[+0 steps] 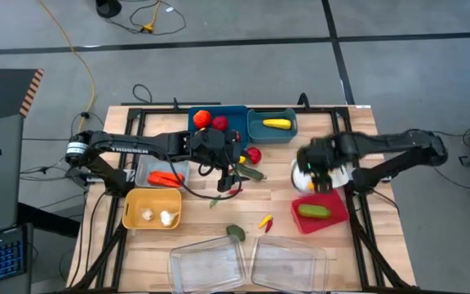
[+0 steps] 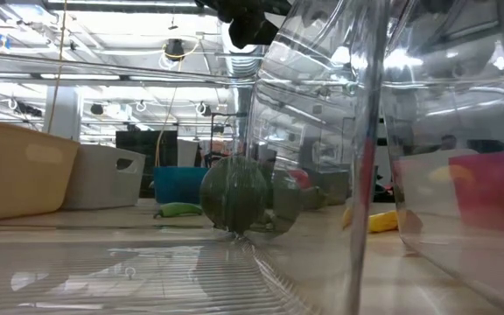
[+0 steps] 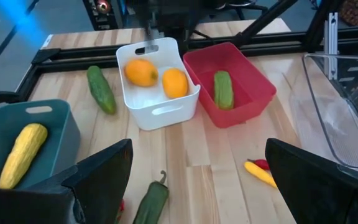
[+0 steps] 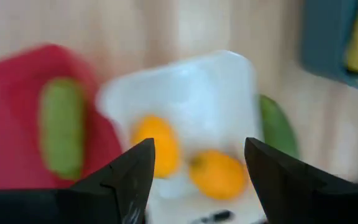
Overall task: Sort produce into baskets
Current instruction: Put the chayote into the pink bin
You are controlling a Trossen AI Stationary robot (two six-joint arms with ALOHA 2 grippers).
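At the table's [image 1: 382, 237] centre the left gripper [image 1: 228, 175] hangs with jaws wide over a crowded patch: a green pepper [image 3: 150, 202] directly below, a red fruit [image 1: 254, 154] at its 1 o'clock, a cucumber [image 3: 100, 89] lying between it and the white bin [image 3: 157, 87]. The right gripper [image 1: 321, 171], jaws apart, blocks the space above that bin. Toward 6 o'clock, bare wood stays passable around a yellow pepper [image 1: 264, 220] and a green piece [image 1: 235, 232], until the clear trays [image 1: 206, 265].
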